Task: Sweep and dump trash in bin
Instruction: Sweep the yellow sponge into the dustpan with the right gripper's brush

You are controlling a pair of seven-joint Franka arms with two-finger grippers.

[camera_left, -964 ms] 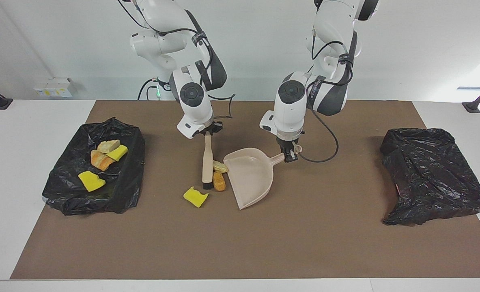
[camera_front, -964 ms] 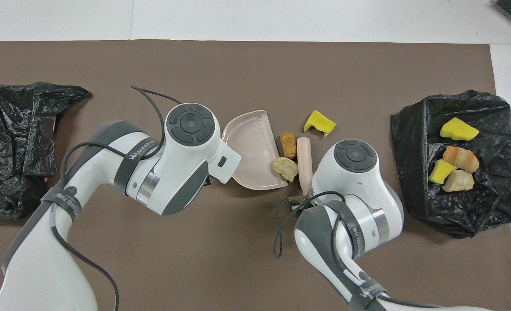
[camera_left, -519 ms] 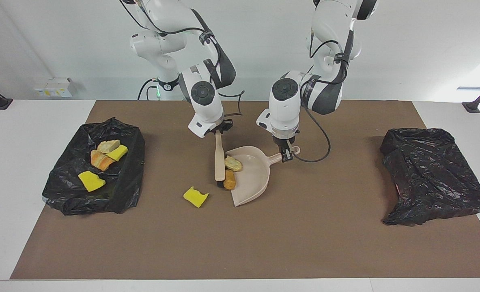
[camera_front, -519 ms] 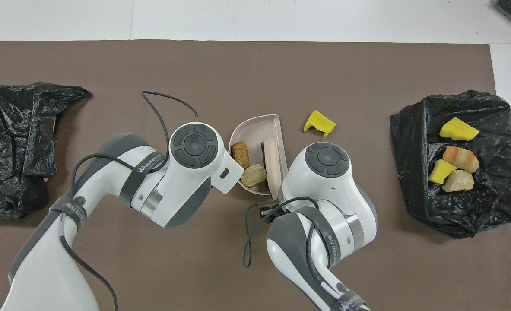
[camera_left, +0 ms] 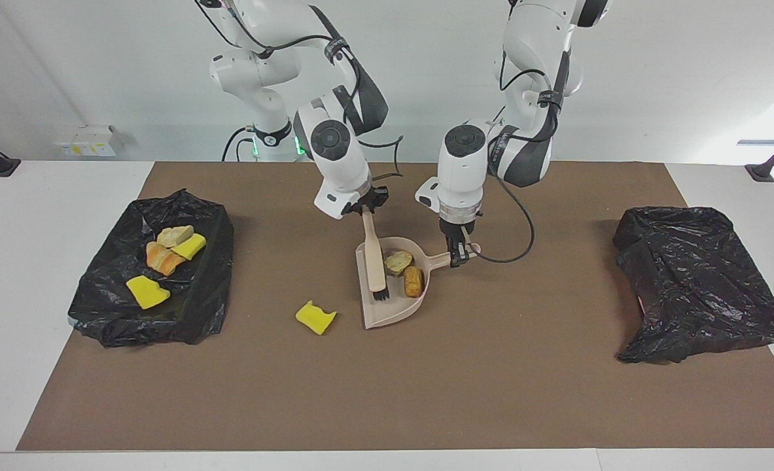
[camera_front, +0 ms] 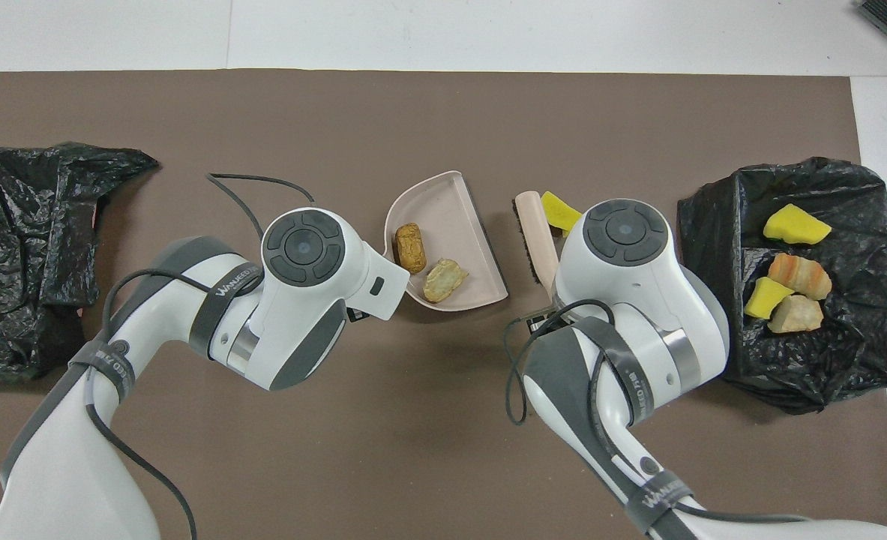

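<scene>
A second ago the two bread-like chunks lay on the brown mat at the mouth of the beige plastic dustpan. Now both sit inside it: the orange-brown chunk toward the handle end, the tan chunk just beside it. That sweep has worked, but the yellow sponge piece is still to be swept into the pan.

My beige black-bristled brush has swung across with the stroke. From the facing view its bristles hang over the pan's open mouth. From overhead the brush sits beside the pan and next to the yellow sponge piece, so I cannot tell exactly what it is over.

That yellow sponge piece has not moved. It is the one scrap left on the mat, beside the pan toward my right arm's end of the table. Four scraps already lie in the black-bag-lined bin at that end. The crumpled black bag at my left arm's end shows nothing on it.

My right gripper is clamped tight on the top of the brush handle, fingertips held apart by it. My left gripper is closed narrow on the dustpan's handle, holding the pan low over the mat. I cannot tell whether its lip touches.
</scene>
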